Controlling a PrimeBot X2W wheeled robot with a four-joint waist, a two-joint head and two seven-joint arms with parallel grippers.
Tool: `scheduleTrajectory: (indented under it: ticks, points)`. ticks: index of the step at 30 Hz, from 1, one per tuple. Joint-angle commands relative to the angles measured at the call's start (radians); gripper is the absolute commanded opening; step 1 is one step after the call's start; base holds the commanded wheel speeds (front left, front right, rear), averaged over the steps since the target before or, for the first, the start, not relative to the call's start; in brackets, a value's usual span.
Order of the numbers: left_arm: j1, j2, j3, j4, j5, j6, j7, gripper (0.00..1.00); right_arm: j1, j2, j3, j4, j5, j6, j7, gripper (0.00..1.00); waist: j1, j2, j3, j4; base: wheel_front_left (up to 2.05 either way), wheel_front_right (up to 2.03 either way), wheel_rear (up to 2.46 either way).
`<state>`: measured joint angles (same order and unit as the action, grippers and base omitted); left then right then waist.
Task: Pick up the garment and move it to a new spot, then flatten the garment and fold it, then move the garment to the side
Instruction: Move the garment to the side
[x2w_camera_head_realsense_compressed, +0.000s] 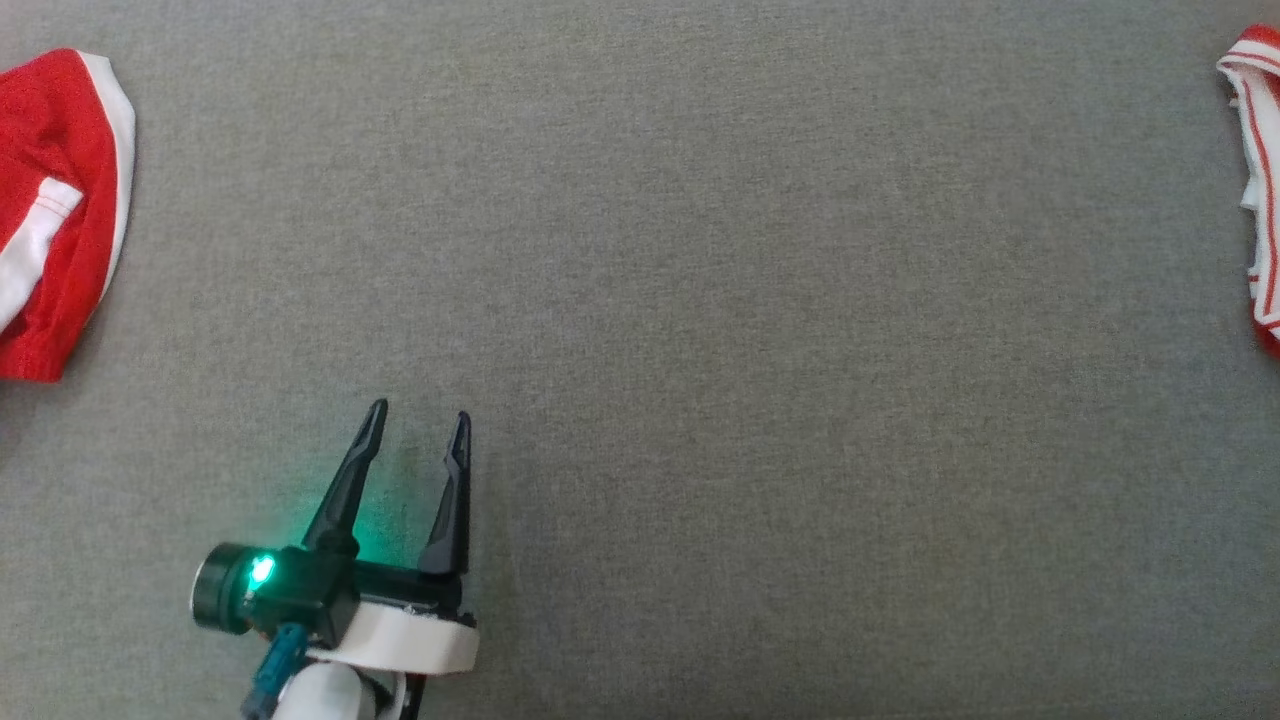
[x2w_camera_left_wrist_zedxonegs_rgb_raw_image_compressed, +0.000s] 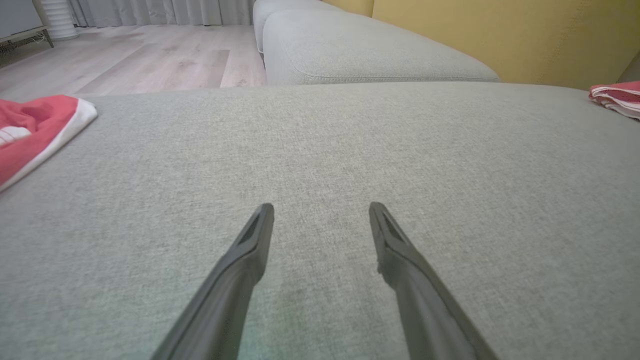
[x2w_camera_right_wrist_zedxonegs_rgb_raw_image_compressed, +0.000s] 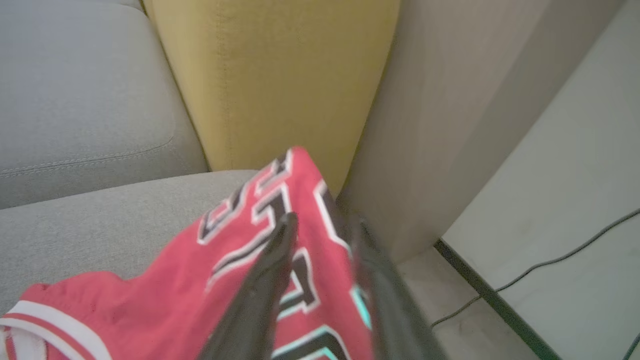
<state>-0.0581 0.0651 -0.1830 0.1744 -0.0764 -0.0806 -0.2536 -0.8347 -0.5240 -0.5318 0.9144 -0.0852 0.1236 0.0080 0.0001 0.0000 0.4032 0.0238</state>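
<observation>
Left gripper (x2w_camera_head_realsense_compressed: 420, 412): long dark fingers are standing apart over the grey woven cushion (x2w_camera_head_realsense_compressed: 750, 350)
Right gripper (x2w_camera_right_wrist_zedxonegs_rgb_raw_image_compressed: 324, 220): blurred; grip cannot be told; is lying over the red jersey (x2w_camera_right_wrist_zedxonegs_rgb_raw_image_compressed: 175, 280); soft, lettered, at the cushion's right edge
Left edge: white-trimmed red cloth (x2w_camera_head_realsense_compressed: 50, 200) is lying crumpled

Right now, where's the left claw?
Head view, lower left: the left claw, open, is over bare grey sofa cushion, nearest the red garment at the left edge.
</observation>
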Motion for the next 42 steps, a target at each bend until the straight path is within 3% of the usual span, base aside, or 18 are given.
scheduleTrajectory:
  ticks: [1, 5, 11, 18, 22, 27, 31, 42]
  points:
    - [-0.001, 0.010, 0.041, -0.034, 0.007, 0.001, -0.008, 1.00, -0.025, -0.036, 0.008, -0.039, -0.042, 0.007, -0.048, 1.00, -0.0001, 0.0000, -0.003, 0.001, 0.00, 0.00, 0.00]
    - [-0.002, 0.002, 0.052, -0.035, -0.005, 0.006, -0.008, 1.00, -0.039, 0.025, 0.044, -0.086, -0.101, 0.007, -0.176, 1.00, -0.0001, 0.0000, -0.030, -0.004, 0.00, 0.00, 0.00]
    - [-0.002, -0.008, 0.063, -0.028, -0.028, 0.016, -0.008, 1.00, 0.019, 0.133, 0.157, -0.225, -0.076, 0.007, -0.247, 1.00, -0.0001, 0.0000, -0.102, 0.003, 0.00, 0.00, 0.00]
    - [0.031, -0.014, 0.078, -0.004, -0.062, 0.034, -0.008, 1.00, 0.332, 0.262, 0.362, -0.530, 0.066, 0.007, -0.257, 1.00, -0.0001, 0.0000, -0.232, 0.054, 0.00, 0.00, 0.00]
    - [0.052, -0.014, 0.084, 0.001, -0.083, 0.045, -0.008, 1.00, 0.557, 0.342, 0.402, -0.677, 0.115, 0.007, -0.255, 1.00, -0.0001, 0.0000, -0.284, 0.091, 0.00, 0.00, 0.00]
    - [0.087, -0.015, 0.083, 0.017, -0.086, 0.048, -0.008, 1.00, 0.771, 0.428, 0.410, -0.699, 0.129, 0.007, -0.266, 1.00, -0.0001, 0.0000, -0.332, 0.124, 0.00, 0.00, 0.00]
    - [0.124, -0.015, 0.088, 0.038, -0.065, 0.030, -0.008, 1.00, 0.878, 0.462, 0.406, -0.707, 0.124, 0.007, -0.269, 1.00, -0.0001, 0.0000, -0.365, 0.128, 0.00, 0.00, 0.00]
    - [0.136, -0.015, 0.114, 0.038, -0.050, 0.003, -0.008, 1.00, 0.949, 0.473, 0.457, -0.740, 0.170, 0.007, -0.270, 1.00, -0.0001, 0.0000, -0.391, 0.064, 0.00, 0.00, 0.00]
